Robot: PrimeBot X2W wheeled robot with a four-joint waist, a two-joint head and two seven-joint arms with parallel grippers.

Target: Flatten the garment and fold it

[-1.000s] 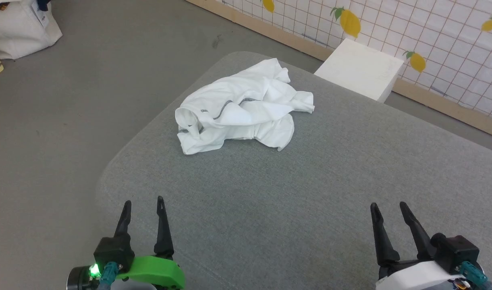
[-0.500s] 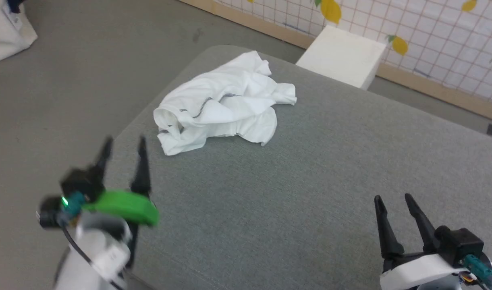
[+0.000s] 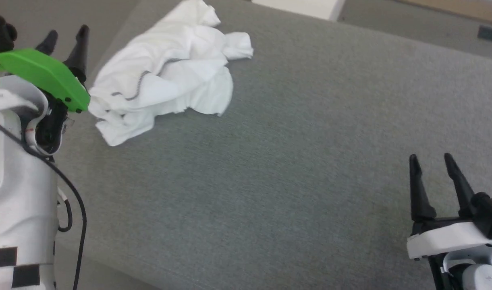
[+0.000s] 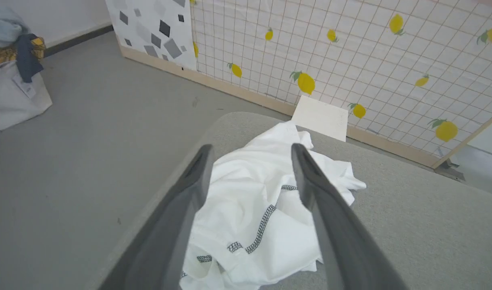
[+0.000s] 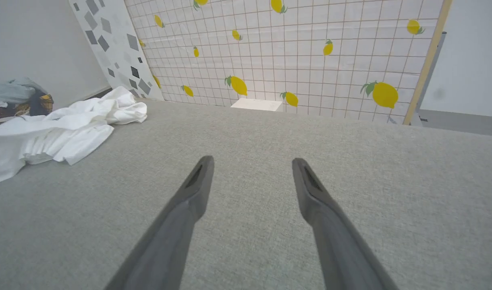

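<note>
Head view: the garment lay crumpled in a heap toward 11 o'clock on the grey tabletop, near its edge. The left jaws stood wide apart and empty, just beside the heap at its 9 o'clock. In the left wrist view the garment showed between them, toward 6 o'clock. The right jaws, likewise apart and empty, sat at 4 o'clock, well apart from the garment. The right wrist view placed it at 10 o'clock.

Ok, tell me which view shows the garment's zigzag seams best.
The left wrist view: the garment lies close, its seams large and sharp. The head view shows the garment smaller and blurred; the right wrist view shows the garment edge-on, seams hidden.
</note>
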